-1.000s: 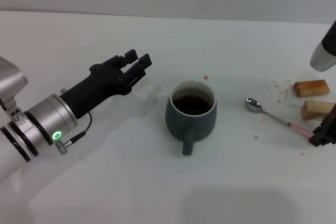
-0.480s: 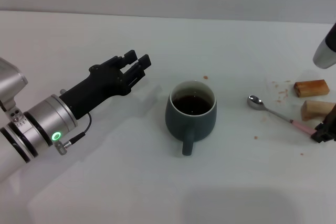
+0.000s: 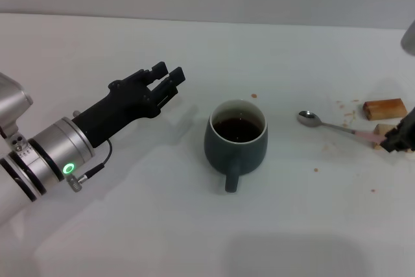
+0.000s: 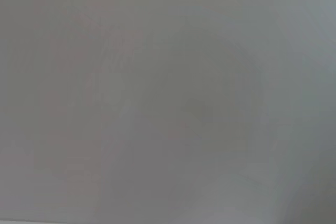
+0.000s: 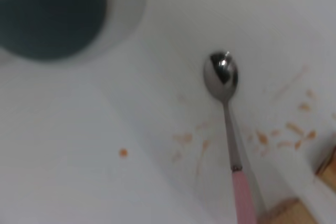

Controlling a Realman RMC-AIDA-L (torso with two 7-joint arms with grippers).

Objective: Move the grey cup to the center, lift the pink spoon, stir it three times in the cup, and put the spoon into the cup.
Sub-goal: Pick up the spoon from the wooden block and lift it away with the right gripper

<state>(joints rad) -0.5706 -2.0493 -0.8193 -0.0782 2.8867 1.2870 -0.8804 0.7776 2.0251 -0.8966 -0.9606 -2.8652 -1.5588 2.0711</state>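
Looking down from head: grey cup [image 3: 238, 139] mid-desk [image 3: 279, 56], handle toward robot; left gripper [image 3: 166, 80] hovering left of it, jaws slightly parted, empty; right gripper [image 3: 395, 139] clamped on pink spoon [image 3: 331, 124] handle. Right wrist: spoon [image 5: 229, 124] bowl near cup [image 5: 50, 17], above stained desk [image 5: 79, 145].

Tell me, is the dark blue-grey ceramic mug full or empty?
Neither: the dark blue-grey ceramic mug stands upright, holding dark brown liquid below its white inner rim.
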